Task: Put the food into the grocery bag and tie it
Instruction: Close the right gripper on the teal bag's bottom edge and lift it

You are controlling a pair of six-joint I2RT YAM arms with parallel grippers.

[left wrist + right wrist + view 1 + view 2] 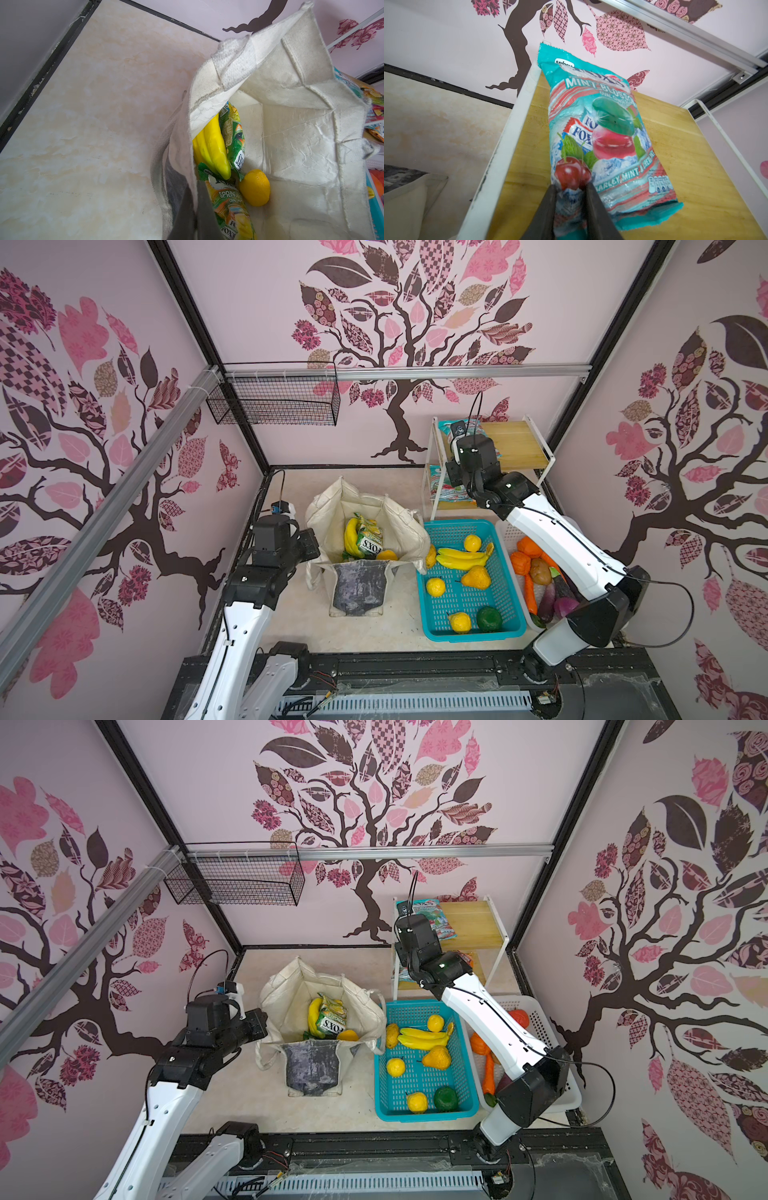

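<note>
Left claw (195, 197): clenched on the grocery bag (301, 145) rim
Right claw (571, 193): pinching the end of the teal mint packet (602, 124), which lies on the wooden shelf (685, 166)
Bag: open on the table (83, 124) — bananas (214, 149) and a green packet (230, 205) inside

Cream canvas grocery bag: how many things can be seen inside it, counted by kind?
Visible inside the cream canvas grocery bag, from the left wrist view:
Bunch of yellow plastic bananas: 1
Glossy green FOX'S sweet packets: 2
Round yellow plastic fruit: 1
Total: 4
</note>
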